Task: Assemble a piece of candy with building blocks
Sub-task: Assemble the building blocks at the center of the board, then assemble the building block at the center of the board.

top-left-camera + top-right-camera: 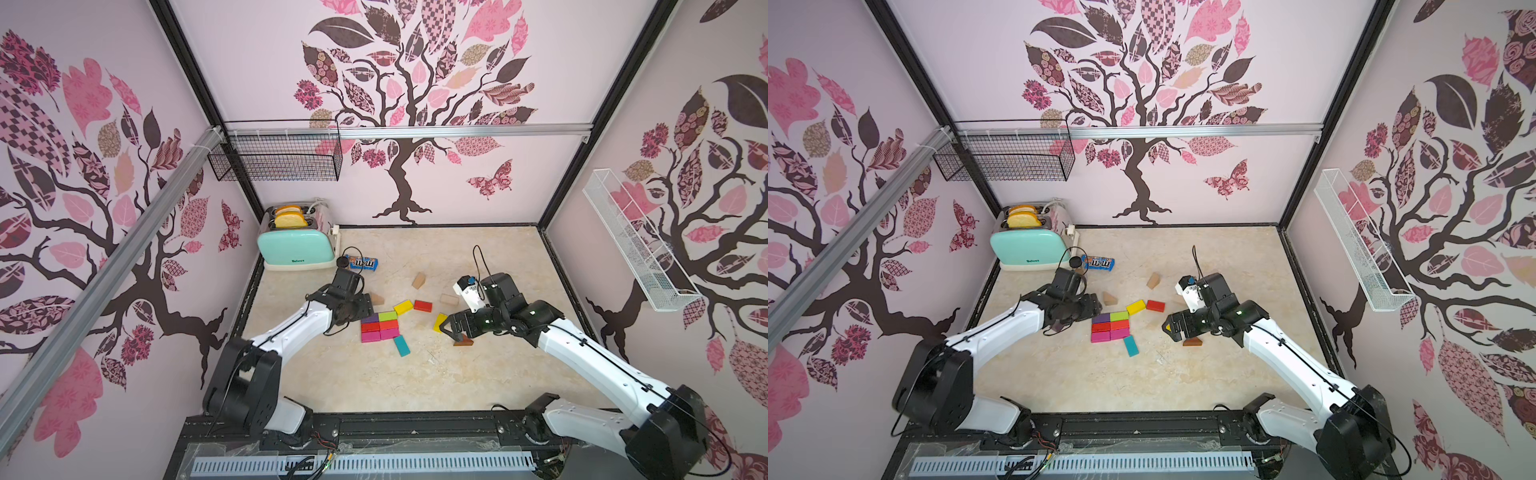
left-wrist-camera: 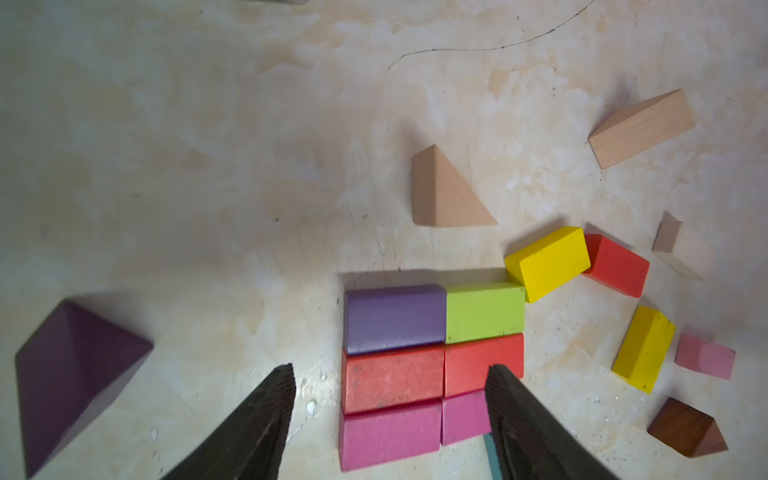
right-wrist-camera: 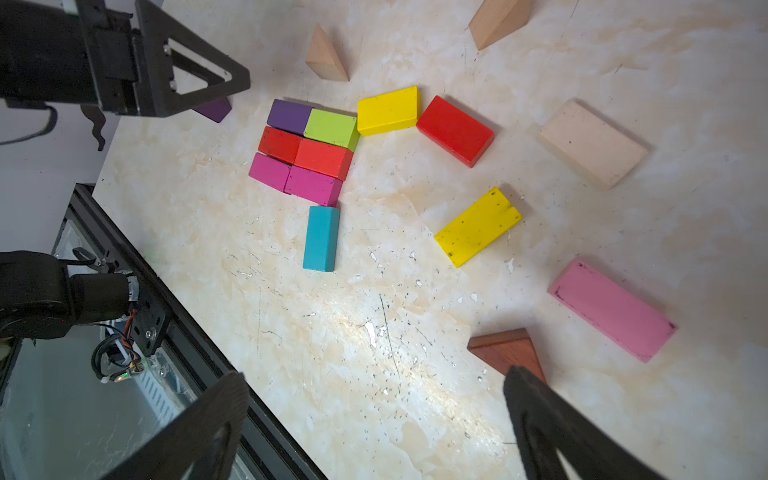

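The left end effector [image 2: 390, 368] and right end effector [image 3: 376, 374] are hanging released. Left fingers [image 2: 511, 399] are risking skewing the block grid [image 2: 432, 345].

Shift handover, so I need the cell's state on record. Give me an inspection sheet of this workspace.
Surface: scuffed marbled tabletop.
Job's things: six-block grid; teal block beside it; other blocks loose.
Clutter: toaster, M&M's packet, jar.
Grippers: left gripper open at the grid; right gripper open by the brown triangle, both empty.
Cables: loop at each wrist; loose wires at the front rail.
Surroundings: black basket and white basket on tree-print walls.
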`<state>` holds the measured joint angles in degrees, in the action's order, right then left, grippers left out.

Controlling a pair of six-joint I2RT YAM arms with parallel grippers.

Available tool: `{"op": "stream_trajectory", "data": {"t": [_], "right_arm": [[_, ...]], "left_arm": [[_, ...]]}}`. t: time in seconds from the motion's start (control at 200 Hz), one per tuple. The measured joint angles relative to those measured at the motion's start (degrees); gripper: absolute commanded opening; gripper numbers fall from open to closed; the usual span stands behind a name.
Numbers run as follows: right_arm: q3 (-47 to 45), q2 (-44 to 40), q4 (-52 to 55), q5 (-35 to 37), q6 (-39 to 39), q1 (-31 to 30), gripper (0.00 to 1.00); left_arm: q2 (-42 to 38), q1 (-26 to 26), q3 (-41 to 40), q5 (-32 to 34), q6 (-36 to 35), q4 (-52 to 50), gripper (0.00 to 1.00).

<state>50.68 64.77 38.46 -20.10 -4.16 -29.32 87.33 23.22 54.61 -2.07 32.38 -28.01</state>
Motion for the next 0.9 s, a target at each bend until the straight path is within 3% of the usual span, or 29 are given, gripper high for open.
{"op": "stream_trajectory", "data": {"t": [0.215,0.39,0.9], "right_arm": [[0.35,1.11,0.02,0.59,1.68,0.00,0.99],[0.35,2.64,-0.39,0.11,2.01,0.11,0.99],[0.61,4.50,-2.93,-4.57,2.05,0.37,0.99]], "left_arm": [[13.94,0.85,13.88,0.81,-6.23,-4.02,0.98],[21.11,4.09,24.22,5.29,-12.22,-10.88,0.98],[30.71,4.94,35.36,9.60,-26.47,-23.85,0.97]]}}
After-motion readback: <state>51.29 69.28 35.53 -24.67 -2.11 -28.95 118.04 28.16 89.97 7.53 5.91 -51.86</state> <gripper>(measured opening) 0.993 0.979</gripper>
